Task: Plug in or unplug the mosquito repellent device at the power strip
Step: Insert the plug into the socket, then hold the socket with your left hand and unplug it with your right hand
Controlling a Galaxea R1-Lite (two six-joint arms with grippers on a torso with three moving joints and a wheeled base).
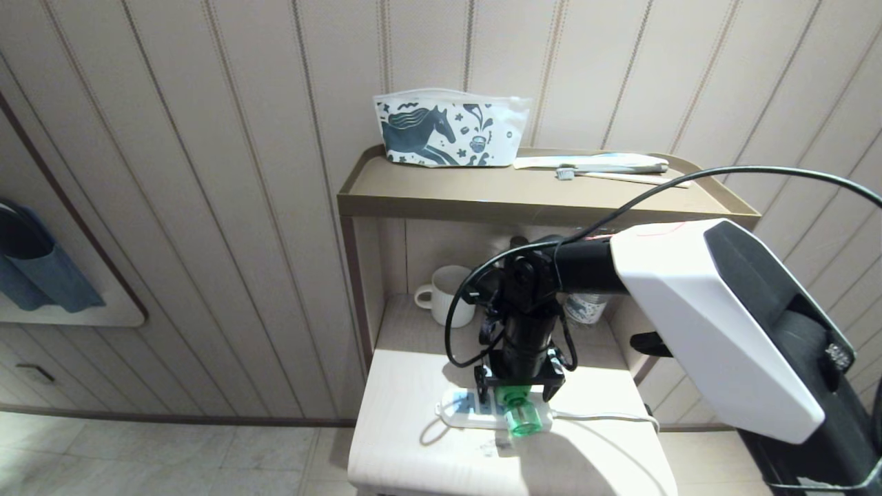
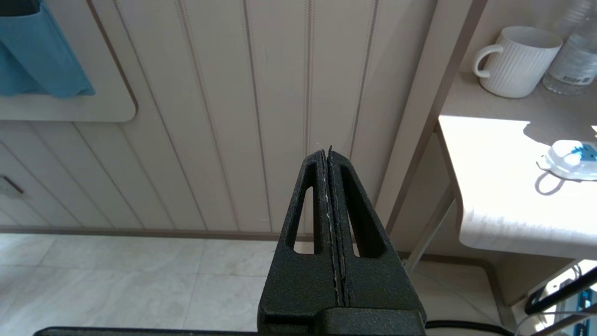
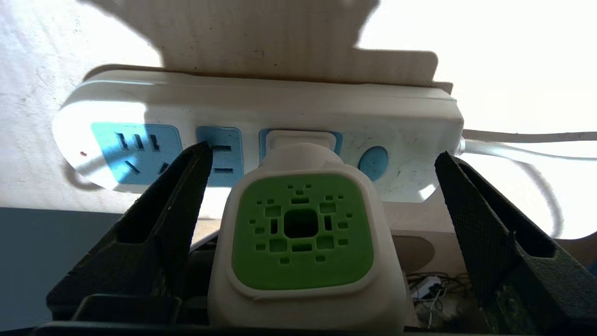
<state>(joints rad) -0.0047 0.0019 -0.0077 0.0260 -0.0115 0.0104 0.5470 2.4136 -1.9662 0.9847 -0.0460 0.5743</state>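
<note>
Two grippers and the fittings of one bedside stand, listed left to right.

- Blue cloth (image 1: pixel 41 275): hangs at the far left against the panelled wall.
- Left gripper (image 2: pixel 330 158): parked off to the left of the stand, over the tiled floor; fingers pressed flat together, holding nothing.
- Printed pouch (image 1: pixel 448 129): white with a dark horse motif, upright at the back of the upper shelf (image 1: pixel 482 200).
- White mug (image 1: pixel 444 293): ribbed, standing at the rear of the lower table (image 1: pixel 413 441), under the shelf.
- Power strip (image 1: pixel 463 408): white bar with blue socket panels, lying flat on the lower table near its front; thin white cord (image 1: pixel 606 417) leads off to the right.
- Mosquito repellent device (image 1: pixel 518 408): plugged into the socket panel nearest the round blue button (image 3: pixel 373 163); green vented top faces the wrist camera, green bottle points toward the table's front edge.
- Right gripper (image 1: pixel 520 393): pointing down just over the device; fingers (image 3: pixel 177 196) spread wide on either side of its white head, clear of it, gripping nothing.
- Toothbrush (image 1: pixel 620 176): lies on the upper shelf, right of the pouch.
</note>
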